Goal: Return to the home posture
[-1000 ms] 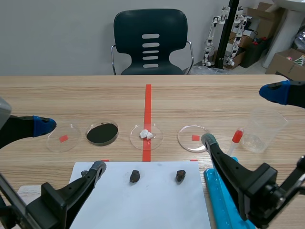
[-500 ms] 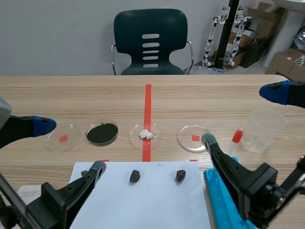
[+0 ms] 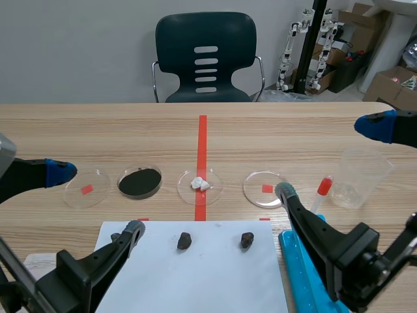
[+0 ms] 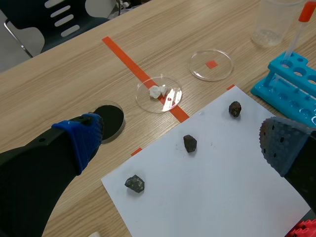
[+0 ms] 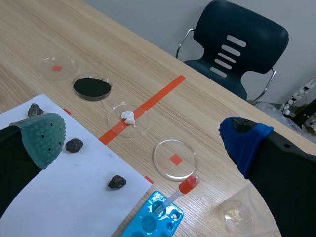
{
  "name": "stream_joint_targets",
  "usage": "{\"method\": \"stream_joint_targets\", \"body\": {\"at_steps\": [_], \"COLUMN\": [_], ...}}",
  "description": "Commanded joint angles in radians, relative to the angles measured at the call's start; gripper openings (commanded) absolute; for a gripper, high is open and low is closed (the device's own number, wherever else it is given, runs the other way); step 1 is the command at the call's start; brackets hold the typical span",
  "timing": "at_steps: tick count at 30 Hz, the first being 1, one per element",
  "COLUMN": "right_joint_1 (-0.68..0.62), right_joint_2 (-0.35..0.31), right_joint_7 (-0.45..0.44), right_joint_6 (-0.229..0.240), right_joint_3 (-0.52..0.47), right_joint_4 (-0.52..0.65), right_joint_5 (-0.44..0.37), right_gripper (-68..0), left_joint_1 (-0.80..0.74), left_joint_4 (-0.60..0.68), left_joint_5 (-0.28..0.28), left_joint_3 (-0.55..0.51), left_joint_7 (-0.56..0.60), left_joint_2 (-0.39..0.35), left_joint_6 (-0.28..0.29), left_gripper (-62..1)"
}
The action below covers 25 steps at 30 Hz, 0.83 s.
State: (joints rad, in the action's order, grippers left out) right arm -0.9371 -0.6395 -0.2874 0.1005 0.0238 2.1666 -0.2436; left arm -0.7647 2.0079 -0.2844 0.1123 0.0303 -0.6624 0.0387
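Both arms are raised at the near edge of the table. My left gripper (image 3: 96,199) is open, one pad by the leftmost dish and one over the white paper sheet (image 3: 202,274). From the left wrist, the left gripper (image 4: 180,131) spreads wide above the white sheet (image 4: 222,182), nothing between its fingers. My right gripper (image 3: 329,158) is open too, spanning the clear beaker (image 3: 359,177) and the blue tube rack (image 3: 306,277). Seen from the right wrist, the right gripper (image 5: 143,136) holds nothing.
Four petri dishes stand in a row: an empty one (image 3: 86,189), one with black powder (image 3: 140,182), one with white lumps (image 3: 200,184), another empty (image 3: 264,188). Small dark rocks (image 3: 184,240) (image 3: 247,240) lie on the sheet. A red-bulbed dropper (image 3: 322,191) stands in the rack. A chair (image 3: 205,59) is beyond the table.
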Motion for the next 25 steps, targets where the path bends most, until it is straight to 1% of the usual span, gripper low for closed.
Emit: {"method": "stream_joint_targets", "body": {"at_steps": [1, 25], "right_joint_1": [0.009, 0.009], "right_joint_2": [0.003, 0.003], "right_joint_7": [-0.018, -0.018], "right_joint_6": [-0.003, -0.003], "right_joint_3": [-0.008, -0.008], "right_joint_4": [0.019, 0.019], "right_joint_5": [-0.010, -0.010], "right_gripper": [0.4, 0.4], "left_joint_1": [-0.002, -0.002], "left_joint_4": [0.007, 0.007], "left_joint_5": [-0.003, -0.003], "left_joint_3": [-0.003, -0.003], "left_joint_7": [0.013, -0.005], "left_joint_2": [0.005, 0.005], "left_joint_6": [0.002, 0.002], "left_gripper": [1.4, 1.4]}}
